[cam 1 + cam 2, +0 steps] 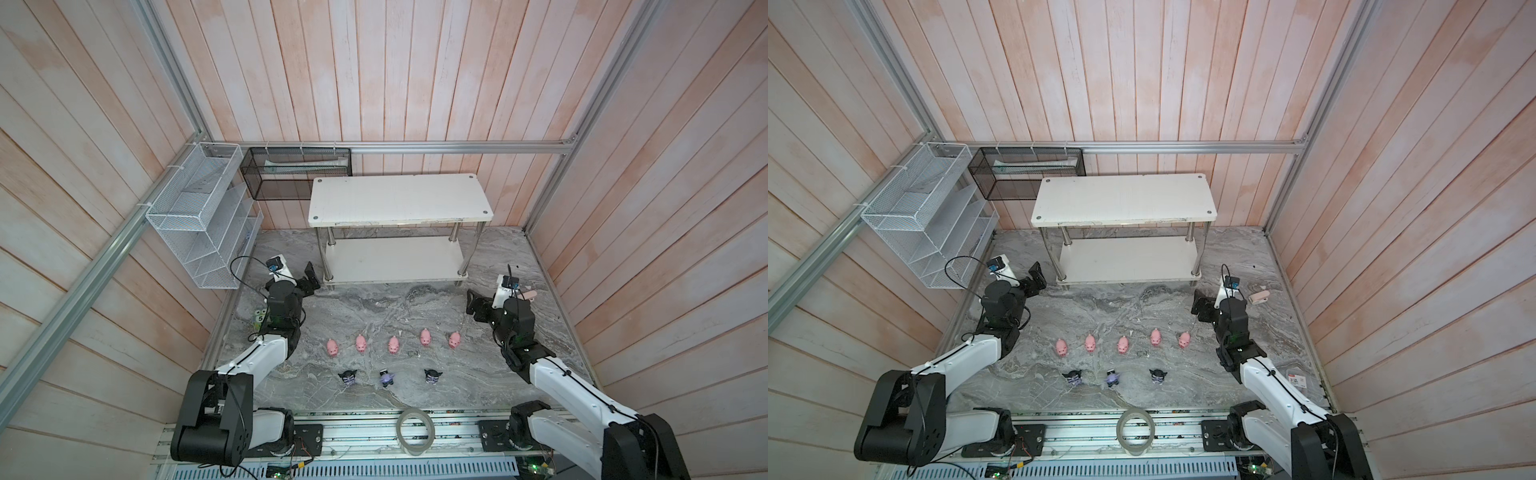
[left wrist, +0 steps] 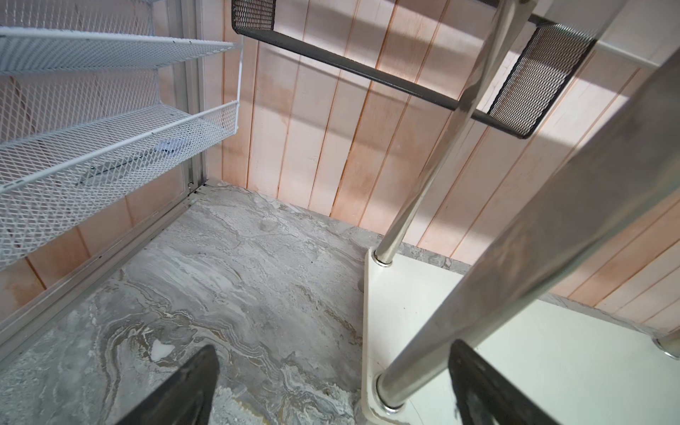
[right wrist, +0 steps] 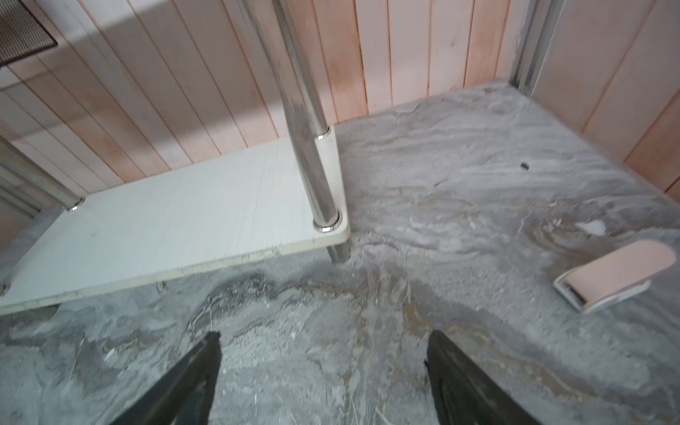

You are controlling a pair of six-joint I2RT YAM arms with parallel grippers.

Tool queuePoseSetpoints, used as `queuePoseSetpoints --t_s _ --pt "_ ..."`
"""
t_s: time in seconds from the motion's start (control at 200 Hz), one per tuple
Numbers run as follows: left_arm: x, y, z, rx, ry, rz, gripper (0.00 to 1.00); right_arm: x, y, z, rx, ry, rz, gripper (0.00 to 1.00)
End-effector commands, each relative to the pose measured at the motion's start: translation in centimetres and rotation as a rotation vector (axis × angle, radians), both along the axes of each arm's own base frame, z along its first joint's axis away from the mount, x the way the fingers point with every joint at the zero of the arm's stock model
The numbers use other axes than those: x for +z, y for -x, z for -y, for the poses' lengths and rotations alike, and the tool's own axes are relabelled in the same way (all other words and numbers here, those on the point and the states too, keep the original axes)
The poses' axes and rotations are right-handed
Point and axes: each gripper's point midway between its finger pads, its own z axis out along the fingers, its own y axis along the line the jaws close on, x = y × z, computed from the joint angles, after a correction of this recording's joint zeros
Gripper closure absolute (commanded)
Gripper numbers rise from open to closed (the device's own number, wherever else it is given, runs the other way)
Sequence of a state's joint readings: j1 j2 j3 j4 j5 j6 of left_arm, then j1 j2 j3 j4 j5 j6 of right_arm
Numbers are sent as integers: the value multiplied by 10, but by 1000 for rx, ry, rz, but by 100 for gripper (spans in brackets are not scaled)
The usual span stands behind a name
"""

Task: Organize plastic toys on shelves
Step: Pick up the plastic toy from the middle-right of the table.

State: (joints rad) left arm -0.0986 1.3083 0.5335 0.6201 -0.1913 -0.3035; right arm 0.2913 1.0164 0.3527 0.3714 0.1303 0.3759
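Pigs and figurines sit in two spaced rows near the front edge of the worktop (probably for easy single picks). The shelves at the back edge are bare. Left fingers and right fingers hover apart and empty, flanking the shelves.

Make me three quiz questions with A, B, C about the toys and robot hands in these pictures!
1. The pink pigs stand: A. on the table, in front of the shelves; B. on the shelves' top board; C. under the shelves.
2. Dark pointy-eared figurines: A. two; B. three; C. five.
3. The left gripper is: A. shut on a pig; B. shut on a figurine; C. open.
Answers: 1 A, all five line the marble. 2 B, three stand in a row. 3 C, its jaws stand wide apart.
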Motion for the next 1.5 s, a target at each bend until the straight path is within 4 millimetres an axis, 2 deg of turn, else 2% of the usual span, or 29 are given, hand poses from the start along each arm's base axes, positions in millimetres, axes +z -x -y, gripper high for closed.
queuePoseSetpoints --t_s 0.0,0.16,0.335,0.595,0.88,1.09,1.495 --pt "-4 1 6 -24 18 -4 2 -20 6 -14 7 -54 -70 13" --pt "-6 4 7 -26 14 -5 1 -40 5 -42 47 10 -142 13" --pt "-8 8 7 -26 15 -6 0 -65 5 -56 24 13 -222 14" --pt "-10 10 6 -19 2 -13 0 -93 14 -56 -27 -5 -322 16" --pt "-14 10 6 -17 8 -22 0 -113 27 -61 -25 -1 -409 27" --pt "-17 11 6 -15 8 -28 0 -121 33 -64 -18 9 -441 38" --pt "-24 11 5 -14 10 -45 0 -134 39 -68 -18 62 -508 43"
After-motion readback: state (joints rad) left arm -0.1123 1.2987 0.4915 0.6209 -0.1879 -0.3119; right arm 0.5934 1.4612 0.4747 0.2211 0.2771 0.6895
